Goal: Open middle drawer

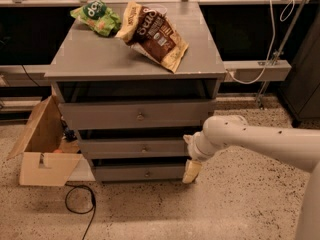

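- The middle drawer (pixel 120 147) sits shut, the 2nd of 3 grey fronts in the cabinet (pixel 95 59). Its small round knob (pixel 144 148) is at the centre of the front.
- The gripper (pixel 191 170) hangs low at the cabinet's right front corner, pointing at the floor. It is level with the bottom drawer (pixel 120 173) and well apart from the knob. It is fully open.
- Risk 1: from this height it could drift to the bottom drawer's knob instead of the middle one.
- Risk 2: the knob is small, so a shallow or off-centre pinch would likely slip off during the pull.
- Risk 3: a skewed pull may jam the drawer, or jolt the green bag (pixel 97 16) and brown bag (pixel 157 34) on top.
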`<state>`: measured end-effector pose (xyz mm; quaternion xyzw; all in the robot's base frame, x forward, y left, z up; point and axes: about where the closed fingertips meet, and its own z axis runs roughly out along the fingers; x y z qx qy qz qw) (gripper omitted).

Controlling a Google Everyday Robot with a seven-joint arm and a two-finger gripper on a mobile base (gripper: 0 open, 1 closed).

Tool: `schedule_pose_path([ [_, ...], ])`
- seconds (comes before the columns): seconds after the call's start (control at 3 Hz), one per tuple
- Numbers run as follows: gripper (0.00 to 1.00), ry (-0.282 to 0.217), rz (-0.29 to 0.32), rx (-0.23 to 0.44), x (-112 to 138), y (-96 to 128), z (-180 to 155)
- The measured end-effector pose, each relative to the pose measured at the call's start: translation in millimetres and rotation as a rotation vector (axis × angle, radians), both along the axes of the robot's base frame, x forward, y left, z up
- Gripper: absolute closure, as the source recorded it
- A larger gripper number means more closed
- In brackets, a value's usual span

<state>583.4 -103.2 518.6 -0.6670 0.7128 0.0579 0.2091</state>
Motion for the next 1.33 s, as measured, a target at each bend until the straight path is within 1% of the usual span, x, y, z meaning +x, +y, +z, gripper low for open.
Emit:
schedule_pose_path([
  [0.33,0.00,-0.017,0.054,-0.015,3.8,11.3,-16.2],
  [0.67,0.00,-0.108,0.133,-0.029,25.1,22.3,-50.3],
  [1.0,0.00,-0.203,0.152,-0.025,44.1,27.6,-63.9],
  [1.33,0.00,-0.257,0.162,-0.044,67.0,34.0,-74.6],
])
